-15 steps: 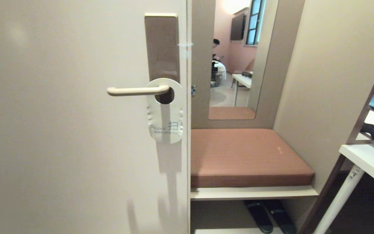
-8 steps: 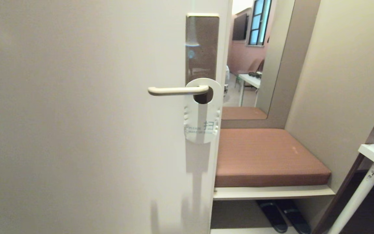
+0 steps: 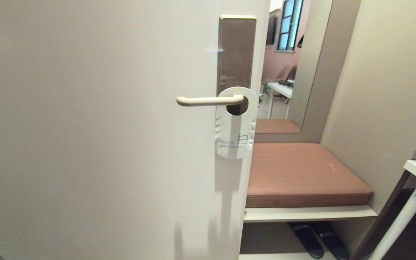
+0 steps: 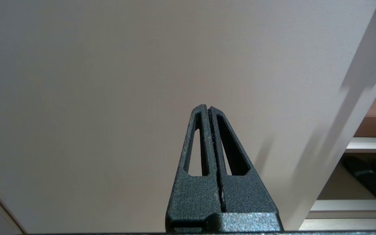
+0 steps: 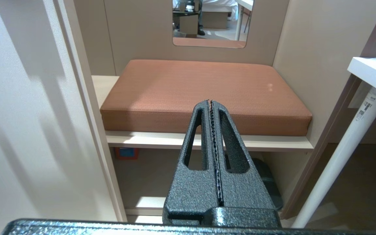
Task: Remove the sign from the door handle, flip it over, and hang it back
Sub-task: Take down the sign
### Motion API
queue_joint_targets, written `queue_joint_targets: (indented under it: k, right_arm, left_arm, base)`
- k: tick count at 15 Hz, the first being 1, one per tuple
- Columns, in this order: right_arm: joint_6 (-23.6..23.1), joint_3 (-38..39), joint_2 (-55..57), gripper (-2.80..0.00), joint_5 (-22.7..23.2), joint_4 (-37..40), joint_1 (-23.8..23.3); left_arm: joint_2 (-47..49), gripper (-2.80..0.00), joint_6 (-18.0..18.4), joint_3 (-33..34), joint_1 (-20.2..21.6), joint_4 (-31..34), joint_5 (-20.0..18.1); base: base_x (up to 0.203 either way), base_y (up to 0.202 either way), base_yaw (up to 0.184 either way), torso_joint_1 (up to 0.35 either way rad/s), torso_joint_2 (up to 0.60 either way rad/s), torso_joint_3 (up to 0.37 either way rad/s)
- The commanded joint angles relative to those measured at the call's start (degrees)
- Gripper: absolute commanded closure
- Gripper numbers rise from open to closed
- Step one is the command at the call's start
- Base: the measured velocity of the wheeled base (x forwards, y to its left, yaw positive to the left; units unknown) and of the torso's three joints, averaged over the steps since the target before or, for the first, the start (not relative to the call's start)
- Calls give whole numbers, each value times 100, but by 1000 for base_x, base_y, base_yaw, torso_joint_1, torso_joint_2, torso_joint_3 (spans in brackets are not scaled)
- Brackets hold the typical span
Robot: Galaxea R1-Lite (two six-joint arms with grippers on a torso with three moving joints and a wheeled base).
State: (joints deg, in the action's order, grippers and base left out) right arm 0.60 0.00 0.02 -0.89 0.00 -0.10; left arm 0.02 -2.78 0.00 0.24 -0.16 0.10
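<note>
Sign [image 3: 235, 134] hangs on the door handle [image 3: 208, 100], white side out, lettering "PLEASE MAKE UP ROOM" readable low on the card, oval hole looped over the lever close to the brown metallic plate [image 3: 237, 50]; card lies flat against the cream door [image 3: 92, 137] near its right edge, lower end hanging below the plate. Handle is horizontal, curved free end pointing left in the head view. Neither arm shows in the head view. Left gripper [image 4: 209, 109] seen only in its wrist view, jaws pressed together with nothing between them, pointing at the plain door face, not touching it as far as can be told. Right gripper [image 5: 210, 102] likewise only in its wrist view, jaws together and empty, aimed toward the brown bench cushion [image 3: 302, 173] in the alcove beside the door, well apart from it. Cushion sits on a pale shelf [image 3: 309, 213]; dark slippers [image 3: 318, 240] lie on the floor under it. Mirror [image 3: 284, 65] on the alcove back wall above the cushion. White table edge with a white leg [image 3: 403, 220] at far right. Sign untouched, both grippers well away from it
</note>
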Motion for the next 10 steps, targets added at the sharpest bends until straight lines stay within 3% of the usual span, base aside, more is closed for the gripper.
queue_joint_targets:
  k: [1,10]
  right_arm:
    - [1,0,-2,0,2,0,1]
    - [-25,0,-2,0,19,9,1]
  left_arm:
    - [-2,0,-3,0,2,-2,8]
    - [-2,0,-3,0,-6,-2,5]
  base:
    - [0,0,0,0,0,0]
    - [0,0,0,0,0,0]
